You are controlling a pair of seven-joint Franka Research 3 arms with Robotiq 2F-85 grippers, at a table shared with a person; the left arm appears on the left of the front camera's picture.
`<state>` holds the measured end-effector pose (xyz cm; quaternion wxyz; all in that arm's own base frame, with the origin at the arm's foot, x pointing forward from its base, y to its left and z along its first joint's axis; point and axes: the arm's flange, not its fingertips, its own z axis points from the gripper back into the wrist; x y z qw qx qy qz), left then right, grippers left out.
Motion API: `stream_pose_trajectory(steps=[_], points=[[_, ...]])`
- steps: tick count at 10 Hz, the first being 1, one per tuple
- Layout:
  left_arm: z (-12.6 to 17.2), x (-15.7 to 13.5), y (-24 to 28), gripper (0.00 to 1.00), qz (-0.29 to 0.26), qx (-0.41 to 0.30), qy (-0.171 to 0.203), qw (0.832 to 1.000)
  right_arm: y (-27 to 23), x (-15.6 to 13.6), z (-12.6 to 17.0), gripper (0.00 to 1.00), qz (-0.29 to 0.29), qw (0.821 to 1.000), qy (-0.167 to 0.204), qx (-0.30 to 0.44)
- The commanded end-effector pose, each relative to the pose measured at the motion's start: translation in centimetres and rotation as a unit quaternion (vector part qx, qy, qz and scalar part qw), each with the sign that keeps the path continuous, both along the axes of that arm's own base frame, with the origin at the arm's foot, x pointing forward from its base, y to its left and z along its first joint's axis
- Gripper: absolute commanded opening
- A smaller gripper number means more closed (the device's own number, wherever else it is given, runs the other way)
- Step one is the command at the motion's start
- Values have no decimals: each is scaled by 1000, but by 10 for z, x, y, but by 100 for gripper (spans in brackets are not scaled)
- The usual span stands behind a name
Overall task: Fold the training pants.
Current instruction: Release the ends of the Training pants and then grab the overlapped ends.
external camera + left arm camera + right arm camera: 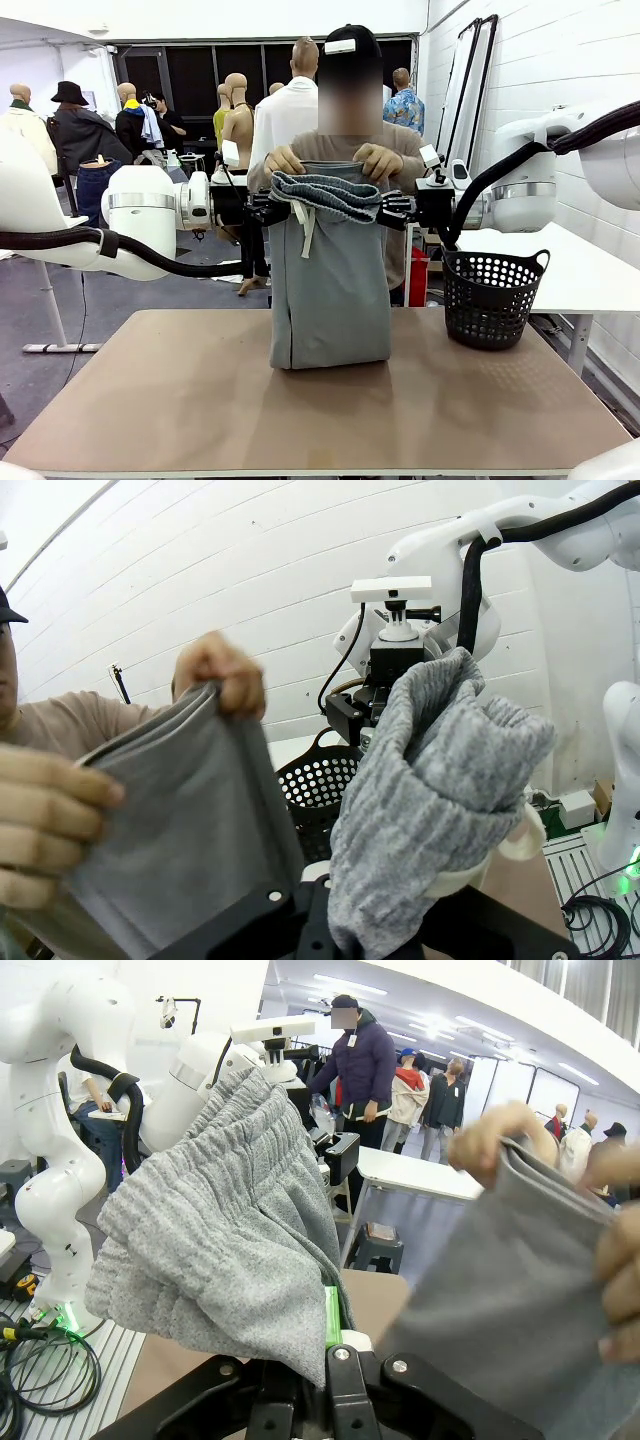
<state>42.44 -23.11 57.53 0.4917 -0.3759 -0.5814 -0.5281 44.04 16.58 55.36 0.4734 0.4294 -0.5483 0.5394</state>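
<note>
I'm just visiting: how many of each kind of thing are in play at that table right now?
pants: 1
basket: 1
table: 1
end effectors: 2, the left end effector and the right end effector, both shut on the waistband
hands of the person: 2, one and the other, holding the pants
Total: 7

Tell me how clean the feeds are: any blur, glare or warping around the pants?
Front view: even light, sharp, no glare; the training pants throw a soft shadow on the table. Left wrist view: wall lines bow, the person's near hand is blurred. Right wrist view: knit sharp, hand at the edge blurred.
</note>
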Motion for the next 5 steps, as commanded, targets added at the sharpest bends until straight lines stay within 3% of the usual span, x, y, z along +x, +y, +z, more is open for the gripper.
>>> stream_pose_trajectory(steps=[1,5], points=[[3,-3,0,0,-1,-1,-4,1000,1,-1,0,0,1,1000,1,2],[3,-3,0,0,-1,-1,-4,1000,1,-1,0,0,1,1000,1,2]])
